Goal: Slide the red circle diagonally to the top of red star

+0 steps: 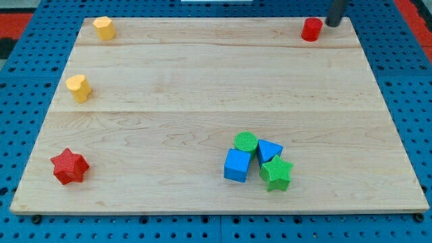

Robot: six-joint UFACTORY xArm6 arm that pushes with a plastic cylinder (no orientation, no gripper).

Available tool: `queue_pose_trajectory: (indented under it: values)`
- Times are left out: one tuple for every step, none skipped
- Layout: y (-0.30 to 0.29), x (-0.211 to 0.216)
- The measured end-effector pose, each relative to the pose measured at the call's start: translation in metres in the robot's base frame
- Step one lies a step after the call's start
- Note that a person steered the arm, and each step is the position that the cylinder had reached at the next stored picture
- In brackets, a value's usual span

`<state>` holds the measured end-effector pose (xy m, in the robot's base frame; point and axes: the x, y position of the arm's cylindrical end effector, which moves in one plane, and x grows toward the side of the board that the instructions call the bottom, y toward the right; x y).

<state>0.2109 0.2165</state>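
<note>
The red circle point(311, 30) stands near the board's top right edge. The red star point(69, 166) lies at the view's bottom left corner of the board, far from the circle. My tip point(332, 24) is at the view's top right, just right of the red circle and slightly above it, with a narrow gap between them. The rod runs up out of the view.
A yellow block point(103, 28) sits at the top left and another yellow block point(78, 88) at the left edge. A green circle point(246, 142), blue triangle point(268, 150), blue cube point(237, 165) and green star point(275, 173) cluster at the bottom centre-right of the wooden board point(202, 81).
</note>
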Motion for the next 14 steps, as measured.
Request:
queue_pose_trajectory:
  values:
    - [-0.064,0.004]
    - [-0.125,0.009]
    - [-0.125,0.001]
    - [-0.074,-0.004]
    - [-0.043,0.011]
    - [-0.056,0.031]
    - [-0.114,0.044]
    - [-0.144,0.054]
    - [-0.118,0.054]
    - [-0.088,0.062]
    - [-0.094,0.079]
    - [-0.137,0.081]
    - [-0.203,0.081]
    - [-0.263,0.081]
